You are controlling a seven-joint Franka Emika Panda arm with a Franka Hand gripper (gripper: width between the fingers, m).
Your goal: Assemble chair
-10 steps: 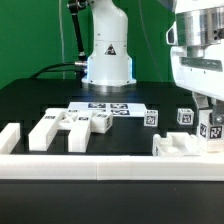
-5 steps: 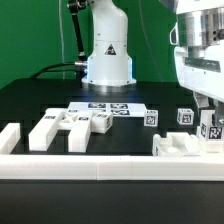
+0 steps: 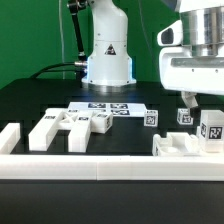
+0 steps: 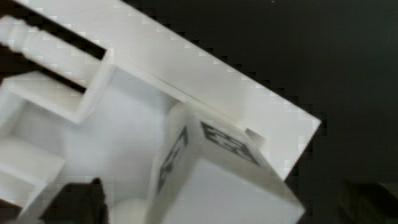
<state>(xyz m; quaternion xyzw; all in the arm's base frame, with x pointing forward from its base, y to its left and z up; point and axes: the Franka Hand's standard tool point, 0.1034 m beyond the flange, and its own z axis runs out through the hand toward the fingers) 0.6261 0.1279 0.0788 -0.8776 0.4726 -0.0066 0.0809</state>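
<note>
The chair is in loose white parts. A flat slotted part (image 3: 178,146) lies by the front rail on the exterior view's right. A tagged upright block (image 3: 211,128) stands on it. My gripper (image 3: 203,102) hangs just above that block, open, holding nothing. In the wrist view the same block (image 4: 222,165) with its tag fills the space between my dark fingers (image 4: 71,203), with a gap at the sides. My gripper (image 4: 217,208) is spread wider than the block. The wide white slab (image 4: 107,90) lies beneath.
More white parts lie at the exterior view's left (image 3: 55,128). Small tagged cubes (image 3: 149,117) (image 3: 185,116) (image 3: 103,121) stand mid-table. The marker board (image 3: 105,106) lies behind them. A long white border rail (image 3: 100,166) runs along the front. The robot base (image 3: 107,55) stands at the back.
My gripper has opened at the tagged block. The block stays standing on the slotted part.
</note>
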